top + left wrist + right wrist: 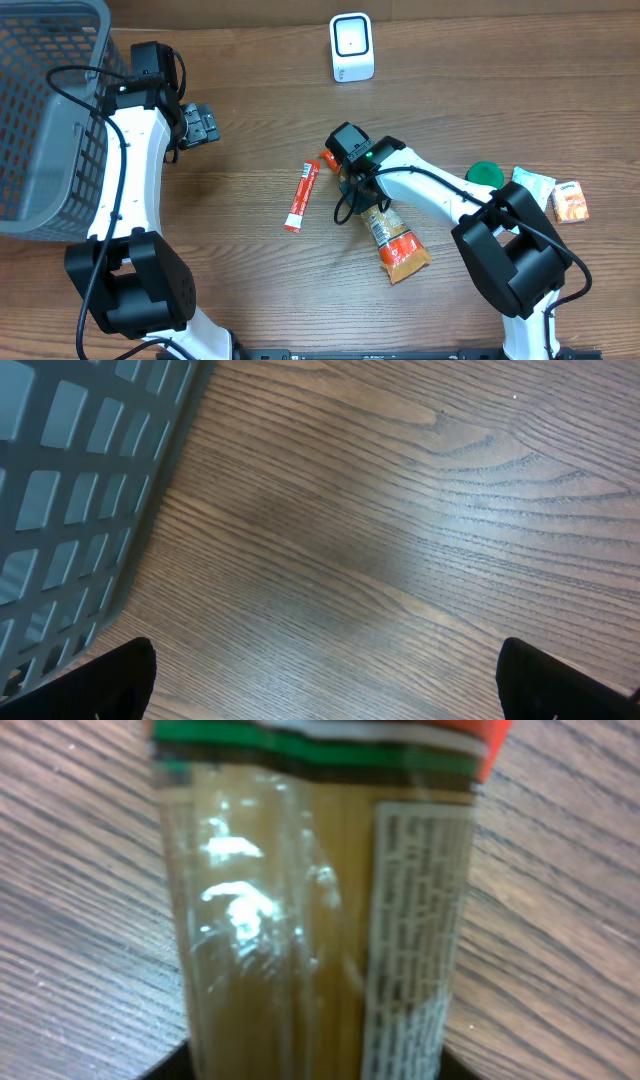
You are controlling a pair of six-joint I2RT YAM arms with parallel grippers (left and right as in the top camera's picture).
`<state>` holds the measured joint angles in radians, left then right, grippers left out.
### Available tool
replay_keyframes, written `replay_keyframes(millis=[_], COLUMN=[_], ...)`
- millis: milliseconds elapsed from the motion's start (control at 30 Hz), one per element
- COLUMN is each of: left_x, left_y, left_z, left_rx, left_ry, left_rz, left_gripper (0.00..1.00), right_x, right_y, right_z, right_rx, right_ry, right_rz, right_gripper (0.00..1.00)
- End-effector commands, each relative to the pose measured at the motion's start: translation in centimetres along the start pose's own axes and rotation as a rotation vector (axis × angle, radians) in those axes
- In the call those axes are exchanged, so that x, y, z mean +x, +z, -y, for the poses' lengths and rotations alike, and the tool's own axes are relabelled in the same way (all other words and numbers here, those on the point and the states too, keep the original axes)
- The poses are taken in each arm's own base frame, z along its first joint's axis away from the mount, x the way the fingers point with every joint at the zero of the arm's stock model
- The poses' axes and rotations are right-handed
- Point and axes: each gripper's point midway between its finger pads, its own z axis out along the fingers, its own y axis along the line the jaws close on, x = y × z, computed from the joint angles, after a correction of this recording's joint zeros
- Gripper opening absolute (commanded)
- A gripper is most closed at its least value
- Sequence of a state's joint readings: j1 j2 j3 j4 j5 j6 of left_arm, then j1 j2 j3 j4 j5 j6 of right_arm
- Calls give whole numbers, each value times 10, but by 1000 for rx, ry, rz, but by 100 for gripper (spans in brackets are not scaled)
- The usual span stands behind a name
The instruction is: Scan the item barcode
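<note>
My right gripper (360,188) sits over one end of the pasta packet (397,243), which lies mid-table, well apart from the scanner (352,48) — its 2 jaws grip it. The left gripper (200,124) gapes wide beside the basket (40,120).

The basket (40,110) stands at the surface's (250,290) left edge, and the barcode scanner (352,47) at the far middle. A stick sachet (300,197) lies centrally, with the spaghetti packet (392,240) just right of it. Further right are a lid (484,174) and a carton (571,201).
</note>
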<state>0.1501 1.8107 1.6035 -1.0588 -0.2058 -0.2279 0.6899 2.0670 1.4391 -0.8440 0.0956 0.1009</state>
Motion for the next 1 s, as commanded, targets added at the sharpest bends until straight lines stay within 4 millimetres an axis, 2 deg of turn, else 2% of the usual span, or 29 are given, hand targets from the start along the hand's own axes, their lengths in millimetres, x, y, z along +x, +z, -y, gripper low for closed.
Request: replay_keyframes(millis=[0, 100, 133, 200, 267, 633, 667, 733, 767, 800, 867, 967], left_x=[-6, -6, -6, -6, -6, -6, -6, -6, -6, -6, -6, -6], left_y=[-8, -8, -8, -8, -8, -8, -8, -8, -8, -8, -8, -8], left_z=[3, 3, 3, 3, 3, 3, 3, 3, 3, 3, 3, 3], left_rx=[13, 13, 13, 13, 13, 13, 13, 13, 13, 13, 13, 13], left_ry=[12, 12, 12, 12, 12, 12, 12, 12, 12, 12, 12, 12], left_rz=[24, 24, 24, 24, 24, 24, 24, 24, 24, 24, 24, 24], left_gripper=[100, 100, 100, 100, 100, 100, 100, 100, 100, 100, 100, 100], right_x=[-3, -11, -13, -13, -11, -9, -9, -8, -8, -9, -15, -28], right_y=[0, -10, -13, -15, -15, -13, -13, -14, -16, -19, -32, -66], right_z=[2, 1, 1, 1, 1, 7, 7, 7, 7, 7, 5, 12], right_rx=[17, 15, 14, 15, 17, 50, 49, 49, 48, 48, 49, 114], right_ry=[-1, 3, 3, 2, 1, -4, -7, -7, -2, 9, 15, 12], right_rz=[-11, 2, 5, 0, -10, -14, -15, -17, -17, -13, 26, 132], right_gripper=[28, 32, 37, 55, 61, 62, 55, 34, 20, 15, 14, 14])
